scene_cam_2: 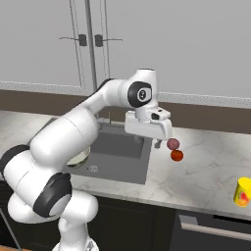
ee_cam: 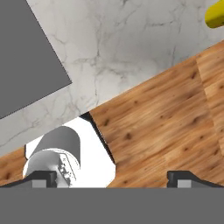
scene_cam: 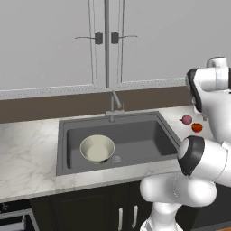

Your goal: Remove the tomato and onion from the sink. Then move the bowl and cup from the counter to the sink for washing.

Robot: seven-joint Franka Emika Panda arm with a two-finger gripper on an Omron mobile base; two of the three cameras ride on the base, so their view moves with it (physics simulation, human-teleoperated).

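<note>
Gripper (scene_cam_2: 158, 142) with jaws spread wide and empty above the counter (scene_cam_2: 206, 169), onion (scene_cam_2: 173, 143) and tomato (scene_cam_2: 177, 155) just beside it, bowl (scene_cam: 97, 148) in the sink (scene_cam: 135, 140), cup (scene_cam_2: 242, 191) well apart.

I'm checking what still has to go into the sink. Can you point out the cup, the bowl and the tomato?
cup (scene_cam_2: 243, 191): right base view, its yellow side wall.
bowl (scene_cam: 97, 147): left base view, its cream inside.
tomato (scene_cam_2: 177, 155): right base view, middle of its orange-red skin.

It is a kitchen: a dark grey sink (scene_cam: 135, 140) with faucet (scene_cam: 113, 106) is set in a marble bench (scene_cam: 27, 149), white wall cabinets (scene_cam: 54, 40) above, wooden floor (ee_cam: 162, 127) below
</note>
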